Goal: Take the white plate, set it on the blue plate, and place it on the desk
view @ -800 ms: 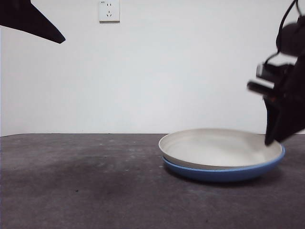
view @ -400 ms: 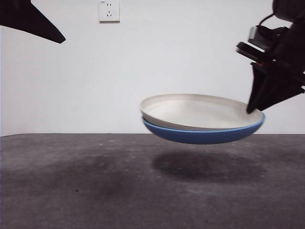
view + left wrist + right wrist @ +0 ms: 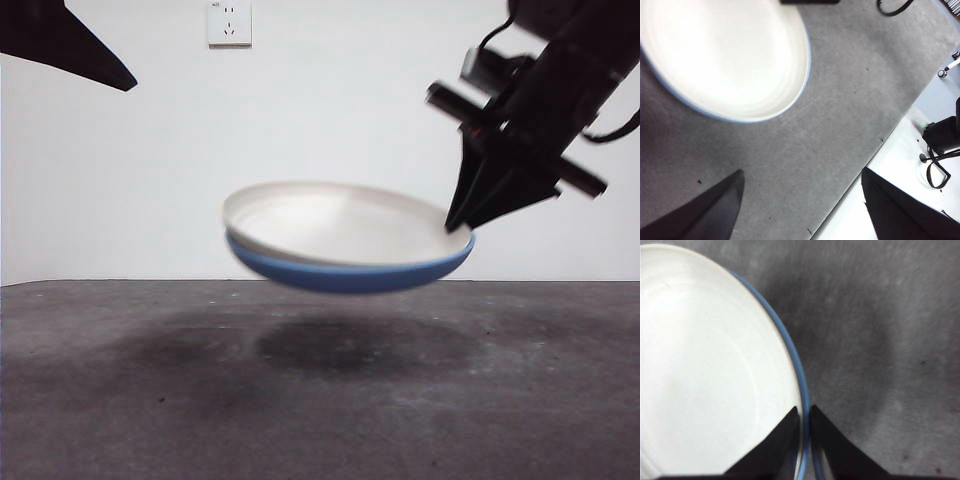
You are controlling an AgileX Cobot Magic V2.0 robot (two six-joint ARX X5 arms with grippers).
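Observation:
The white plate (image 3: 340, 222) lies nested in the blue plate (image 3: 345, 272). Both hang in the air above the desk (image 3: 150, 400), tilted a little. My right gripper (image 3: 455, 228) is shut on the rims of the stacked plates at their right edge. In the right wrist view the jaws of my right gripper (image 3: 804, 412) pinch the white plate (image 3: 710, 370) and the blue rim (image 3: 792, 360) together. My left gripper (image 3: 800, 200) is open and empty, high above the desk (image 3: 840, 100), and the white plate (image 3: 725, 55) shows below it with a thin blue edge.
A wall socket (image 3: 229, 22) sits high on the white wall. The waiting arm shows as a black tip (image 3: 60, 45) at the top left corner. The desk's edge (image 3: 860, 180) and cables lie beyond it.
My right gripper has lifted both stacked plates off the desk and carried them to the left. The left arm has not moved.

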